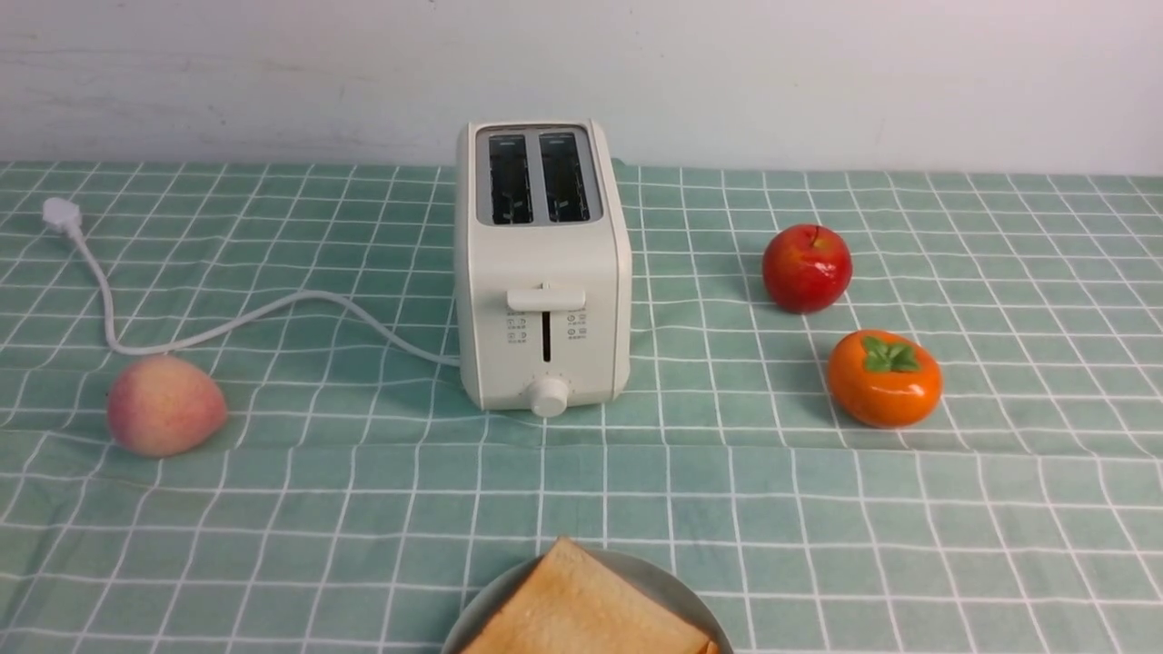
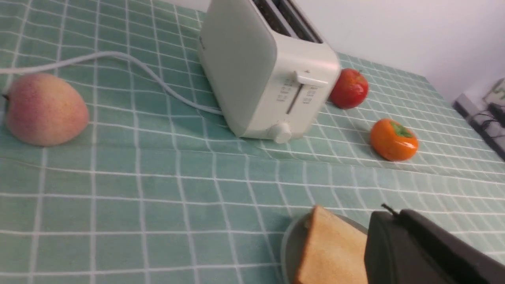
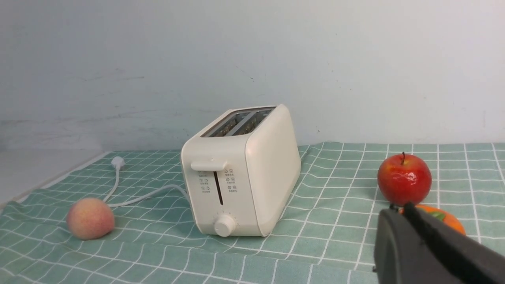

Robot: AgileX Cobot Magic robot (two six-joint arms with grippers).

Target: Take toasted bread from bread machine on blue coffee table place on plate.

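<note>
Left hand [image 2: 388,211]: closed, nothing visible in its grip; in its wrist view it overlaps the toast, and whether they touch cannot be told.
Right hand [image 3: 400,209]: closed, nothing visible in its grip; its wrist view shows no toast.
Toast [image 1: 581,604]: on the plate, nearer the robot than the toaster; one golden-tan slice plainly seen, square-cornered, with a darker crust; whether another lies beneath is unclear.
Plate [image 1: 677,586]: one, round, smooth, grey-green, cut off by the front view's edge.
Toaster [image 1: 545,272]: one, boxy, cream-white, two dark slots, one lever, one round knob.
Cord [image 1: 245,320]: one, white, curving left to its plug [image 1: 62,214].
Peach [image 1: 166,406]: one, pink-yellow, matte, left of the toaster.
Apple [image 1: 807,269]: one, red, glossy, right of the toaster.
Persimmon [image 1: 884,378]: one, orange, shiny, green-topped, near the apple.
Bench [image 1: 300,545]: one, under rumpled green cloth with white grid lines.
</note>
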